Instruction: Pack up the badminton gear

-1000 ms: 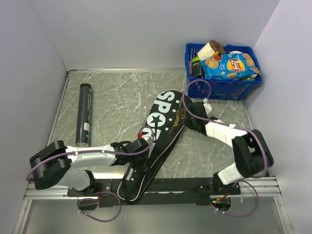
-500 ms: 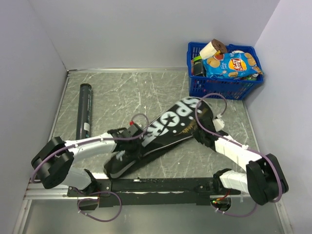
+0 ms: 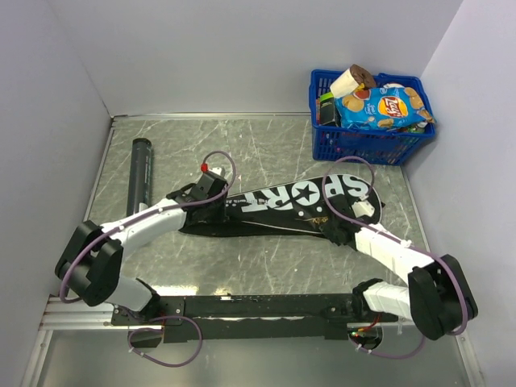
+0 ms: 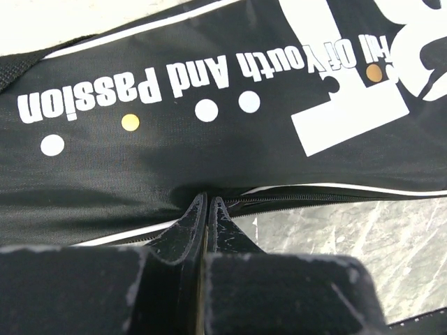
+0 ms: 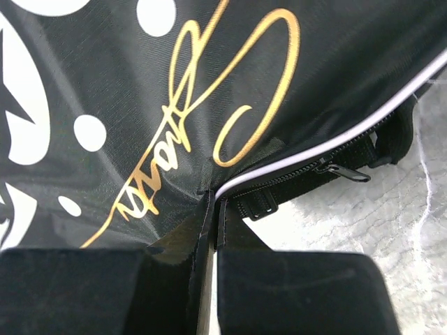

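Looks pretty far along to me. The SPORT cover (image 3: 282,205) lies flat across the middle of the table (image 3: 266,145), and both arms have it by its near edge. The left gripper (image 4: 207,202) is pinched fully closed on the fabric at the narrow handle end. The right gripper (image 5: 213,197) is clamped just as tight on the seam at the wide end, beside the zipper pull (image 5: 339,170). 0 rackets or shuttlecocks showing, so probably inside, but I can't see in. The black tube (image 3: 139,181) lies well apart at the left, not yet packed.
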